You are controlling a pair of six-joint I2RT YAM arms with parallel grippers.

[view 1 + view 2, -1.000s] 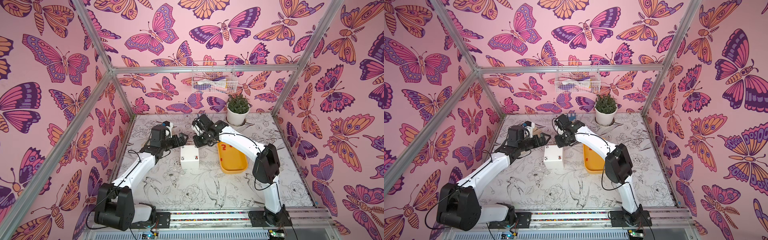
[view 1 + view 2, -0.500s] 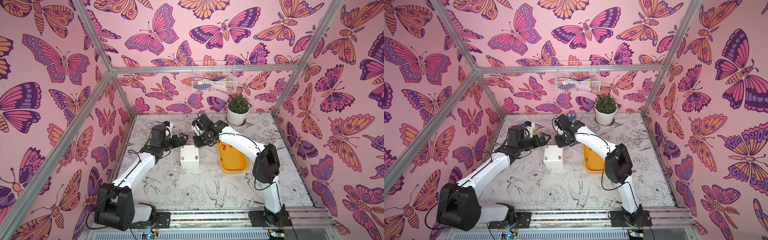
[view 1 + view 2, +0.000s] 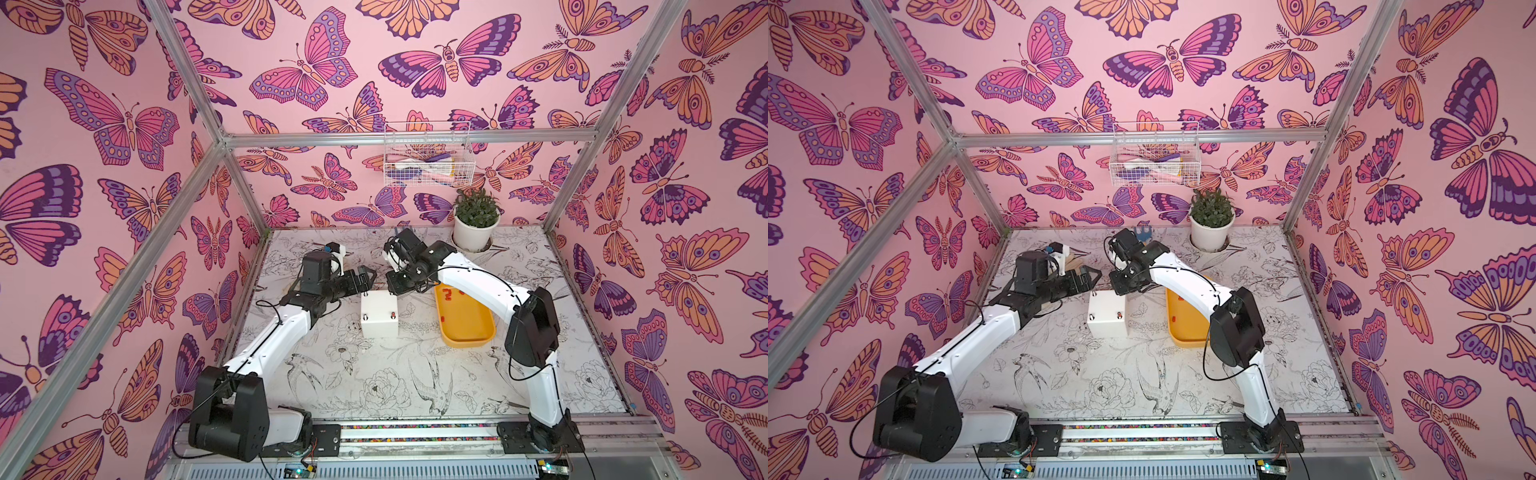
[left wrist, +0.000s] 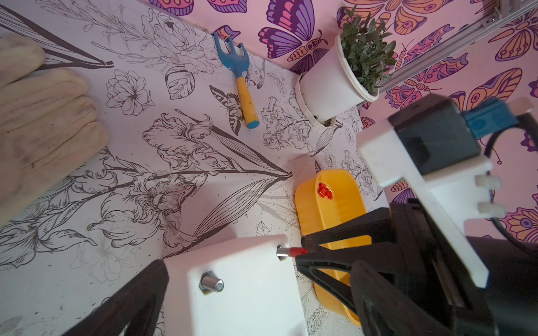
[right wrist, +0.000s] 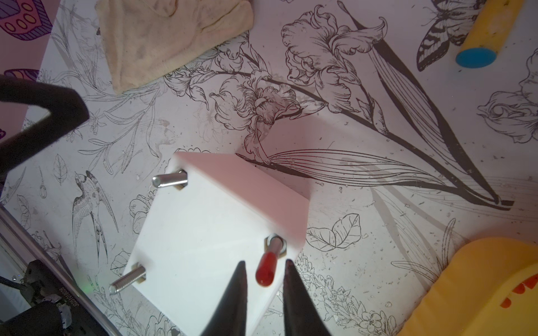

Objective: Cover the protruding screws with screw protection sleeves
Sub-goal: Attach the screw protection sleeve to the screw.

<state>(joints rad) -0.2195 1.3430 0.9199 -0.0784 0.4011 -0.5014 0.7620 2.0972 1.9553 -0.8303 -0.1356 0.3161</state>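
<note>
Now right claw point(image 5: 265, 261) wider than before, loose around sleeve point(image 5: 265, 273) on screw point(image 5: 274, 243); left claw point(image 3: 369, 279) wide apart.

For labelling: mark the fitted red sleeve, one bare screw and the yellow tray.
fitted red sleeve point(image 5: 265, 270): right wrist view, its middle.
bare screw point(image 5: 171, 179): right wrist view, mid-shaft.
yellow tray point(image 4: 305, 209): left wrist view, side wall.

Walls point(image 3: 374, 62): pink, printed with butterflies in purple, magenta and orange.
Table point(image 3: 374, 374): white, drawn over in black line with flowers, leaves and birds.
Box point(image 3: 379, 320): plain white.
Screws point(image 5: 170, 179): silvery.
Sleeves point(image 4: 325, 190): red.
Tray point(image 3: 469, 324): yellow-orange.
Pot point(image 3: 471, 237): white.
Plant point(image 3: 477, 205): dark green.
Rake point(image 4: 238, 67): blue head, yellow handle, blue end cap.
Glove point(image 4: 37, 116): cream, smudged with grey.
Arms point(image 3: 270, 340): white links, black joints.
</note>
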